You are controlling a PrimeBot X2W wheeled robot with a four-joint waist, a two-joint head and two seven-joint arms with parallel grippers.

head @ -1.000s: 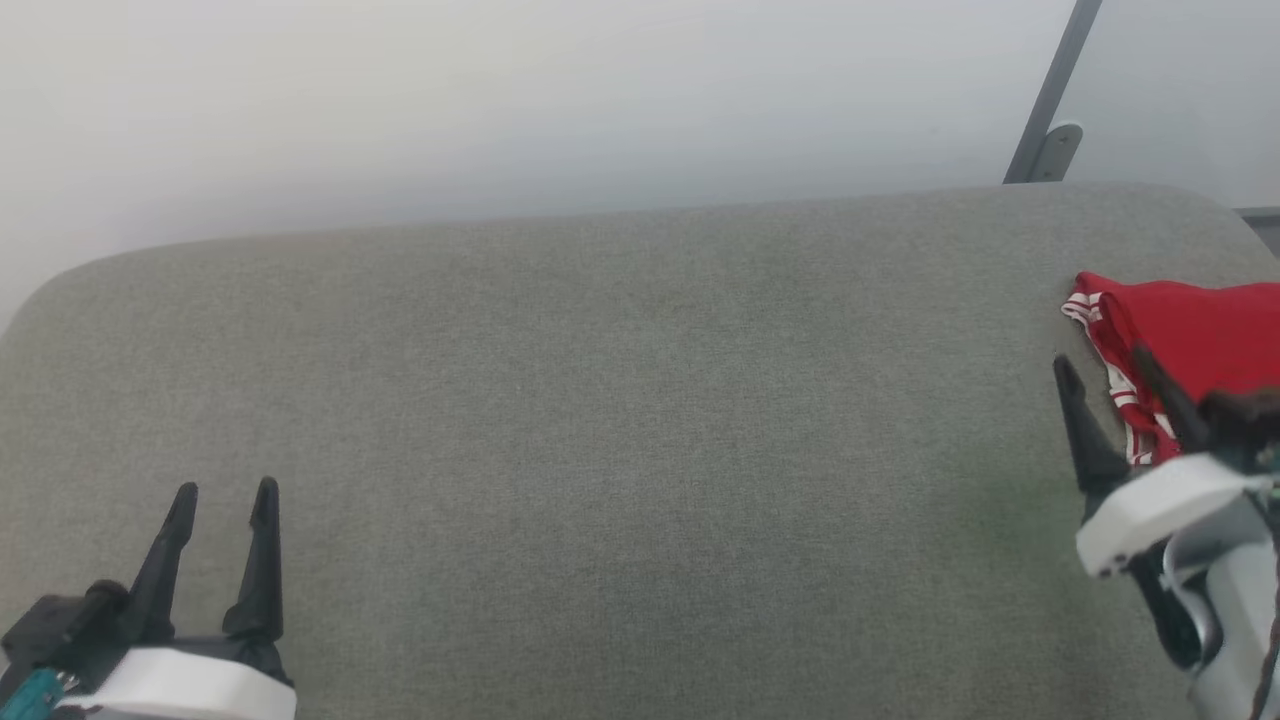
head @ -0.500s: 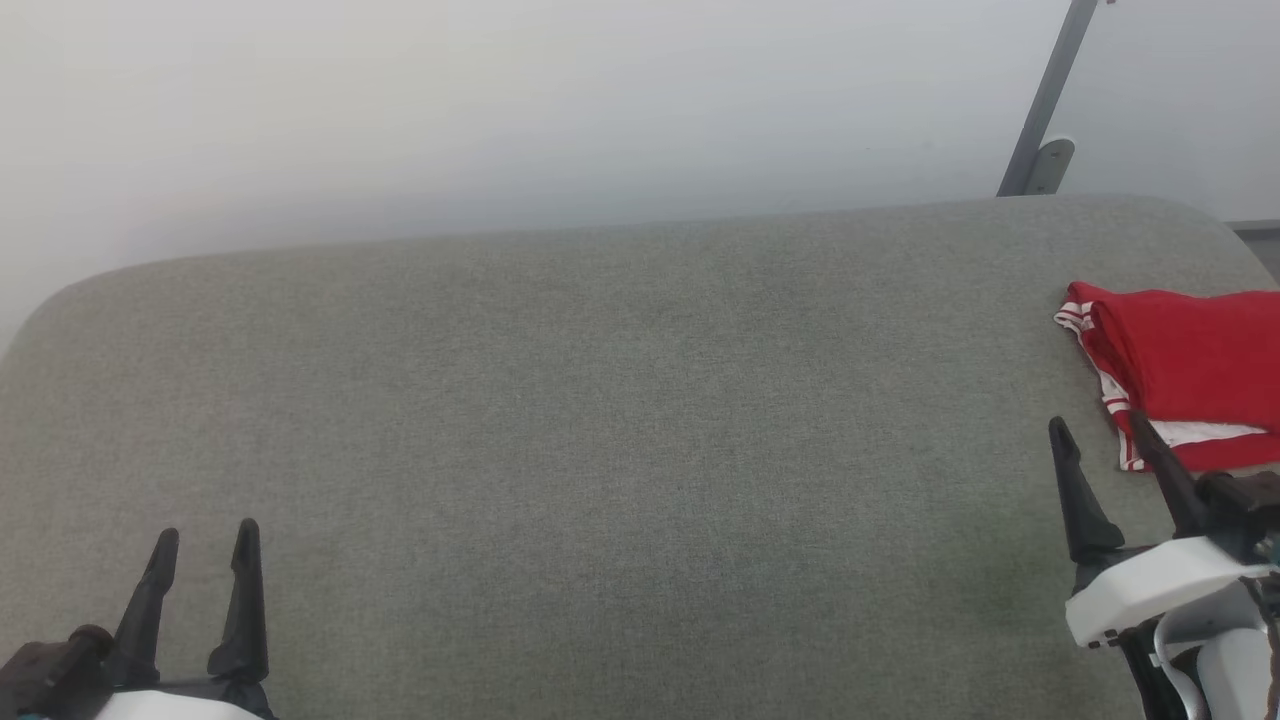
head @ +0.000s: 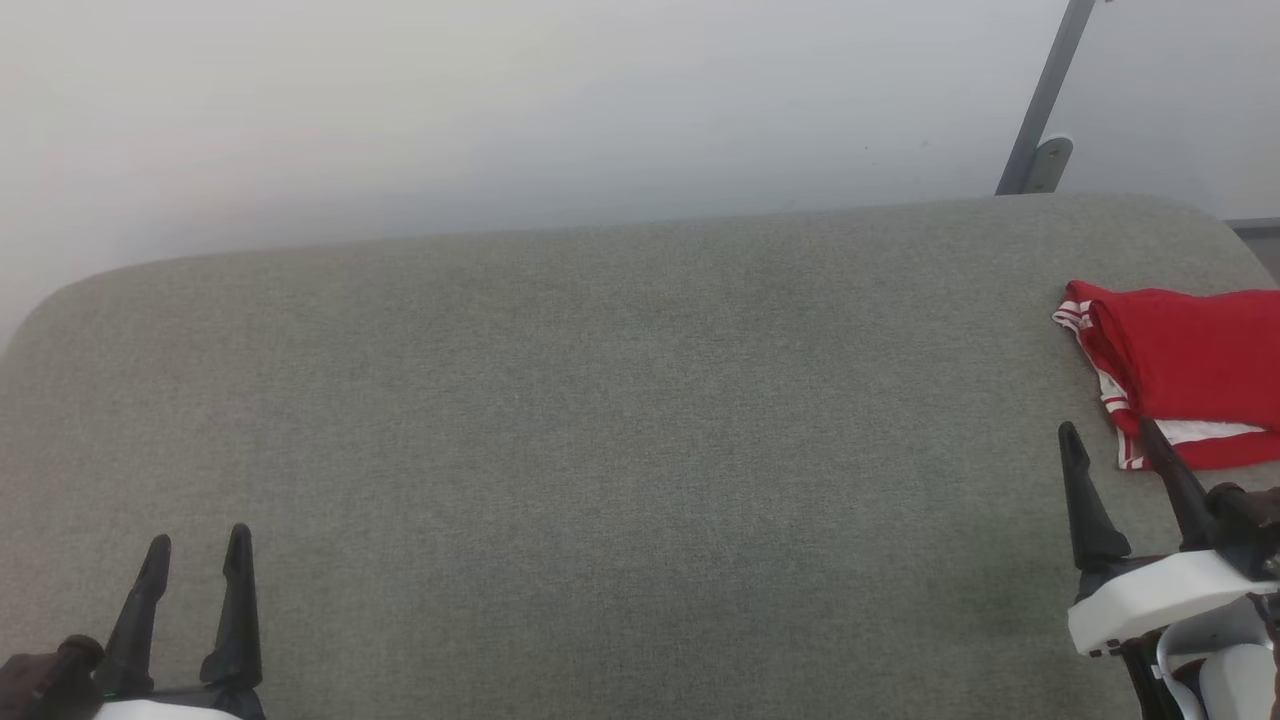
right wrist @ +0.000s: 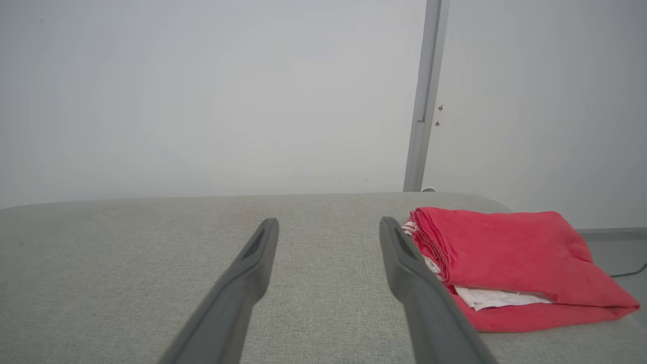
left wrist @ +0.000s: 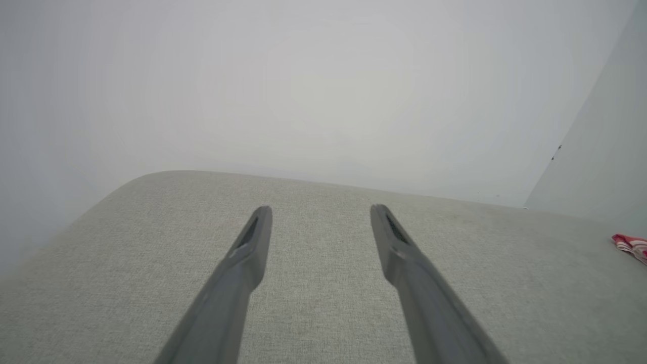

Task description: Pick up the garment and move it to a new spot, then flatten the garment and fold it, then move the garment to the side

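Folded red jersey [head: 1190,370] seen set aside at frame's right edge on grey upholstered surface [head: 620,420] | left pincer [head: 200,535] and right pincer [head: 1108,428] held open, empty | task judged essentially complete

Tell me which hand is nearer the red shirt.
Right. The right hand sits open close beside the folded shirt; the left hand is far across the cushion.
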